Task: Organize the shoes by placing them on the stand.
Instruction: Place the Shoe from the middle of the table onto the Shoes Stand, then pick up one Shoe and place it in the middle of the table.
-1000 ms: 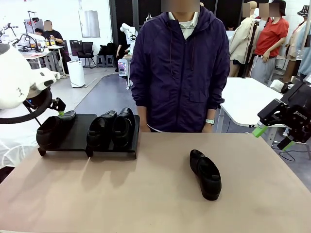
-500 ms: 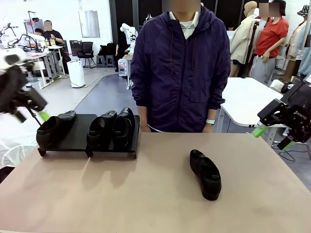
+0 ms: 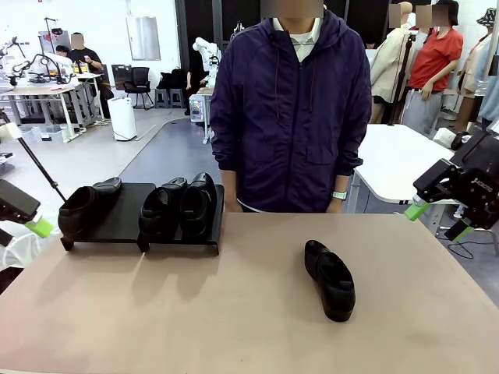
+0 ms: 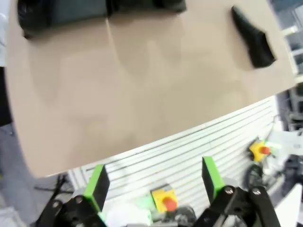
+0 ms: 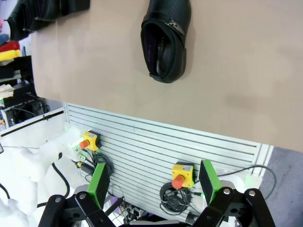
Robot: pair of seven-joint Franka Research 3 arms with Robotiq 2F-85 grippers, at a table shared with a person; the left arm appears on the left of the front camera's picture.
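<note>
Three glossy black shoes sit on the low black stand (image 3: 125, 226) at the table's far left: one at its left end (image 3: 79, 210) and a pair side by side at its right end (image 3: 181, 206). A fourth shoe (image 3: 331, 279) lies alone on the tan tabletop right of the middle, also seen in the right wrist view (image 5: 165, 40) and left wrist view (image 4: 253, 35). My left gripper (image 4: 154, 182) is open and empty, off the table's left edge (image 3: 31, 222). Beyond the right edge, my right gripper (image 3: 439, 220) hangs open and empty, looking down from above the table's height.
A person in a dark purple jacket (image 3: 292, 109) stands at the far side, behind the middle of the table. Below the table's near edge runs a slatted white panel with yellow emergency-stop boxes (image 5: 182, 174). Bare tabletop (image 3: 195, 312) spreads in front of the stand.
My left arm has drawn back from the shoe at the stand's left end, moving higher and out to the picture's left edge. The right arm and all shoes have stayed put.
</note>
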